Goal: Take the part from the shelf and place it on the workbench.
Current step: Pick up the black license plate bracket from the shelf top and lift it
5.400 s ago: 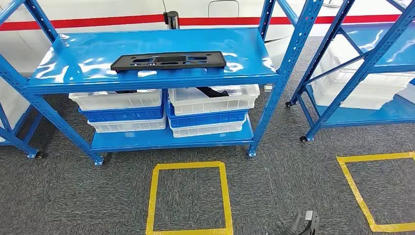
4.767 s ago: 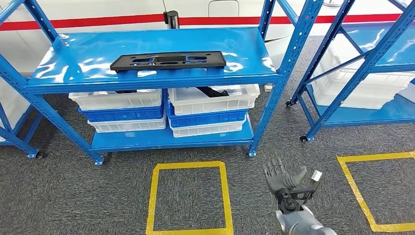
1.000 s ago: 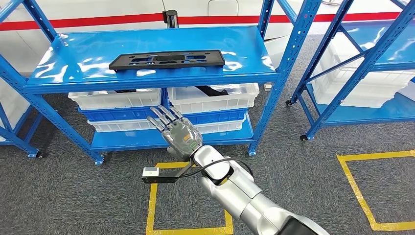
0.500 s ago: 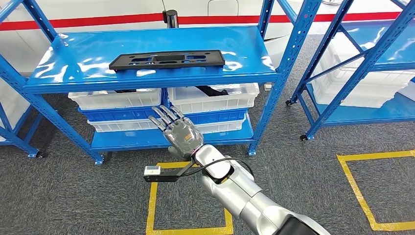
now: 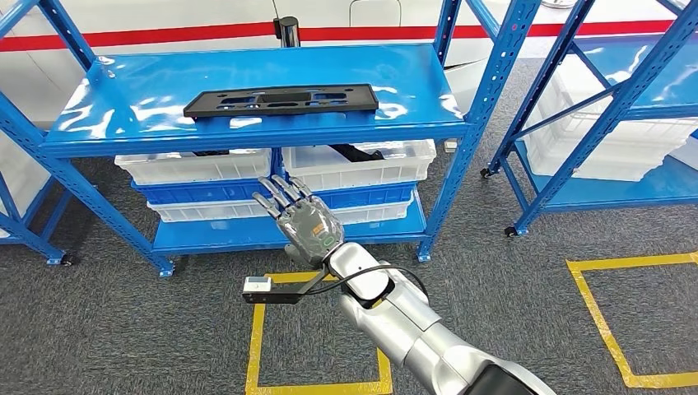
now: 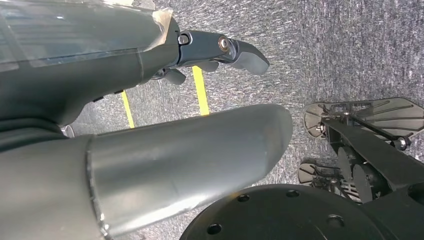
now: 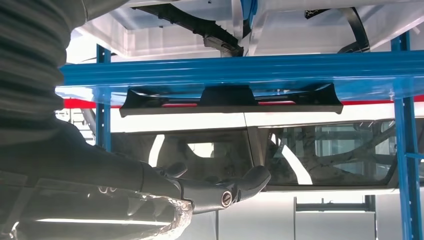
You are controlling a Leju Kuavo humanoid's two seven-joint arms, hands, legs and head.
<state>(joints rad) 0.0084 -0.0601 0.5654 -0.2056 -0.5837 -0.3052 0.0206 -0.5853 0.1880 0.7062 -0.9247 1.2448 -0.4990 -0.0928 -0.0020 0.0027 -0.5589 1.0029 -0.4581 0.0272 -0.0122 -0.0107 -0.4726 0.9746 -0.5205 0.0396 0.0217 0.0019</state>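
A flat black part (image 5: 281,100), long and pierced by several cut-outs, is seen lying on the top board of a blue shelf (image 5: 123,123), near the board's front edge and about midway along it. The right hand (image 5: 301,222) is raised in front of the shelf, above the level of the top board and well apart from the part; its fingers (image 5: 278,192) are spread wide and extended toward the shelf, and nothing is held. In the right wrist view the part (image 7: 231,97) is shown edge-on against the blue board, with the thumb (image 7: 235,187) in the foreground. On the lower board, white and blue bins (image 5: 197,188) are stacked in two columns, dark pieces being visible in the uppermost white ones. A yellow tape square (image 5: 257,329) is marked on the grey carpet beneath the silver right arm. The left hand (image 6: 200,55) is shown over the carpet in the left wrist view; whether its fingers are apart or closed cannot be told.
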